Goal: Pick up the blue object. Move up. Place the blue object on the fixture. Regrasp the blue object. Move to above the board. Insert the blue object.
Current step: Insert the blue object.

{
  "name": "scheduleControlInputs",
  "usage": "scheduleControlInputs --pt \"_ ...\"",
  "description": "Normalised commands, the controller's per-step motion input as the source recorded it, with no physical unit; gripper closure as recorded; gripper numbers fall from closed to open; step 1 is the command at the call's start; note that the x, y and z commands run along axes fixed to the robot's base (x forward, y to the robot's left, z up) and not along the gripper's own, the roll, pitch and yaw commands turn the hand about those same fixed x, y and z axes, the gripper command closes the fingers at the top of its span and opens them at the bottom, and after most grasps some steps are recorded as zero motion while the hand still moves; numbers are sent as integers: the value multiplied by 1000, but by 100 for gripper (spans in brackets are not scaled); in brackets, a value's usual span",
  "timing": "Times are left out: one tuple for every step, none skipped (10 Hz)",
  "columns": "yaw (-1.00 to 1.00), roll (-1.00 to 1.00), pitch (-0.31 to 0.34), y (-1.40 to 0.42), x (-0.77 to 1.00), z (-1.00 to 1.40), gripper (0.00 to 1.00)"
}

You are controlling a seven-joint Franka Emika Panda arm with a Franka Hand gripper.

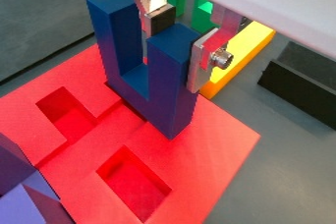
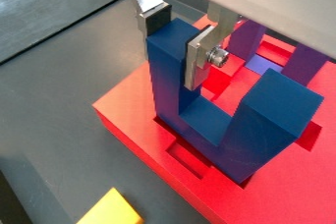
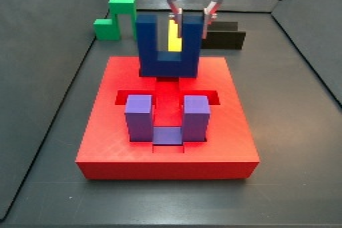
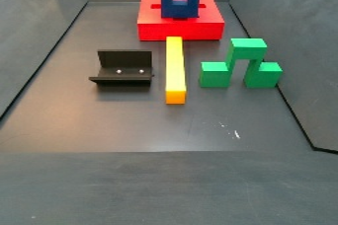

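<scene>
Since the blue object (image 2: 223,110) looks rigid, smooth and probably light, you're fine with the gripper (image 2: 178,39) clamped on one prong while its base sits on the board (image 1: 197,159).

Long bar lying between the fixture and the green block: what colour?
Yellow bar, shaded orange on its side; clearest in a side view.

Claw (image 2: 180,39): flat silver plates, dark pads, screws.

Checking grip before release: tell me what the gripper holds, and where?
The gripper clamps the blue object by one upright prong, over the board.
</scene>
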Motion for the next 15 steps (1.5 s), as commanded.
scheduleControlInputs --pt "80 6 -167 0 -111 -74 100" --pt "123 37 -159 0 -20 -80 100" --pt "131 66 -140 49 0 -97 100" --pt "143 83 -130 94 0 -69 100" --pt "131 139 -60 74 0 -57 100" --pt "74 161 0 23 20 -74 100" --pt "17 183 0 3 0 -94 100" --pt "0 159 26 0 0 -66 100" --pt "-117 144 64 3 0 -37 100" --pt "-120 166 99 29 0 0 100" --pt "-94 189 89 26 0 -17 100" --pt "-63 216 99 29 0 0 100" --pt "-34 159 66 0 0 -31 100" --pt "0 133 0 0 0 -160 100" --pt "0 141 0 -37 0 -234 100"
